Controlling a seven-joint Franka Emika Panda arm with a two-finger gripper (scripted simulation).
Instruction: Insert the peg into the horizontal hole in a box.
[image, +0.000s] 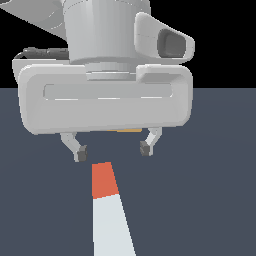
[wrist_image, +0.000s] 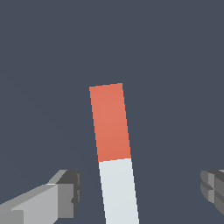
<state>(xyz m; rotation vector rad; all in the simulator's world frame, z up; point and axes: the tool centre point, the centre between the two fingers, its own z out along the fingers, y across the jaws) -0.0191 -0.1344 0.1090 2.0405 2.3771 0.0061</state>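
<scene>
While the gripper (image: 112, 150) hung over the dark floor (image: 210, 190), its two fingers stood wide apart and held nothing. The peg (image: 109, 210) lay flat on that floor, untouched. In the exterior view it ran from the lower edge of the picture up toward the gripper, white along most of its length, with the orange-red end (image: 104, 180) nearest the fingertips (image: 80, 153). That coloured end appeared to stop just short of the line between the two fingers, but the gap sat over the peg's body, not beyond its tip.

Through the wrist view the same relation showed more plainly. The peg (wrist_image: 114, 153) ran lengthwise between the finger pads (wrist_image: 70, 192), its long axis crossing the line on which the jaws would close, tilted only a little off square. The white part passed through the gap and the orange-red end (wrist_image: 110, 122) reached past it. Floor showed on both sides of the peg, so neither pad touched it.

My judgement was that the grasp had not yet begun, and the coming move depended on lowering the open fingers astride the peg, with a small turn to square them to its sides.

Neither the box nor its hole could be clearly seen; only a thin tan sliver showed behind the gripper body.
</scene>
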